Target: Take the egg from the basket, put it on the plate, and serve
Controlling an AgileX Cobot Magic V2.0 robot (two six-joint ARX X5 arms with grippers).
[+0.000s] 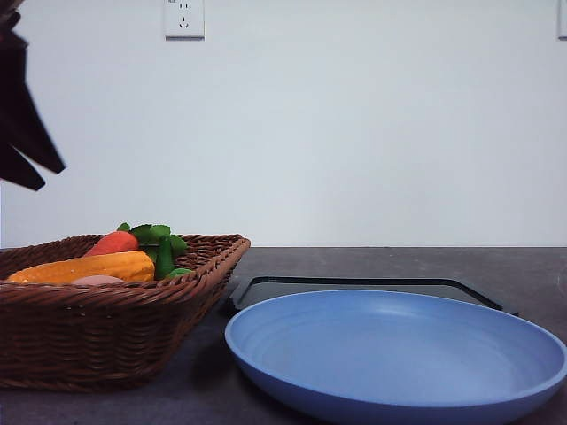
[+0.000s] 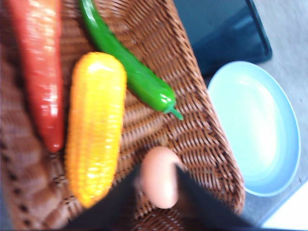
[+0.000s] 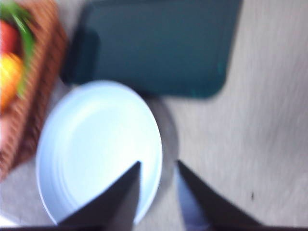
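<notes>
The desk (image 1: 532,266) carries a basket, a plate and a tray. The basket (image 1: 53,336) stands at the left of the front view. The plate (image 1: 394,354) lies on the desk just beside the basket's right side and holds nothing. The black tray (image 1: 372,285) lies flat just behind the plate.

Inside the basket, a carrot (image 2: 41,72), a corn cob (image 2: 94,127) and a green pepper (image 2: 134,72) lie side by side, the corn cob between the other two. The egg (image 2: 159,177) rests on the basket floor near the wall that faces the plate, just beside the corn cob's end.

The left hand (image 2: 158,185) is over the basket. Its two dark fingers (image 2: 120,197) are spread and stand on either side of the egg; whether they touch it cannot be told through the blur.

The right hand (image 3: 159,171) hangs above the desk at the plate's edge, fingers apart and holding nothing.
</notes>
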